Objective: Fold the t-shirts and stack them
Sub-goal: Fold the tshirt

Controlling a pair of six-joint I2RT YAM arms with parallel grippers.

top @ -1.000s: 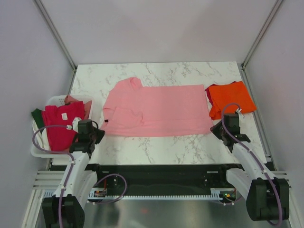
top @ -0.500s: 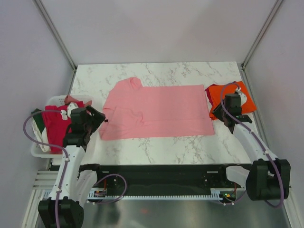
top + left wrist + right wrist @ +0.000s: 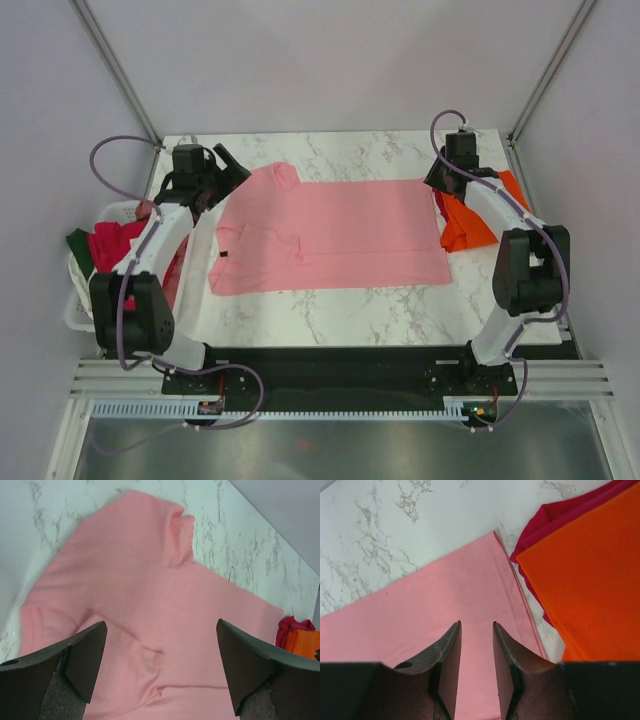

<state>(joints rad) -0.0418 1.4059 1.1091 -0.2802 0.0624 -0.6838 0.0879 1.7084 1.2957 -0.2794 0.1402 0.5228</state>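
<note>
A light pink t-shirt (image 3: 330, 235) lies spread flat on the marble table, one sleeve folded in at its left. My left gripper (image 3: 232, 165) hovers over the shirt's far left corner, wide open and empty; in its wrist view (image 3: 160, 624) the pink cloth (image 3: 135, 575) fills the gap. My right gripper (image 3: 436, 182) is over the far right corner, its jaws a narrow gap apart with nothing between them (image 3: 476, 623). A folded orange t-shirt (image 3: 468, 225) (image 3: 585, 570) rests on a crimson one (image 3: 545, 517) at the right.
A white basket (image 3: 120, 210) at the table's left edge holds a crimson shirt (image 3: 110, 245) and a dark green one (image 3: 78, 243). Metal frame posts rise at the far corners. Bare marble (image 3: 350, 150) runs along the far edge.
Both arms have swung from the near side of the table out to the pink shirt's far corners. The left gripper has opened wide; the right stays slightly parted.
</note>
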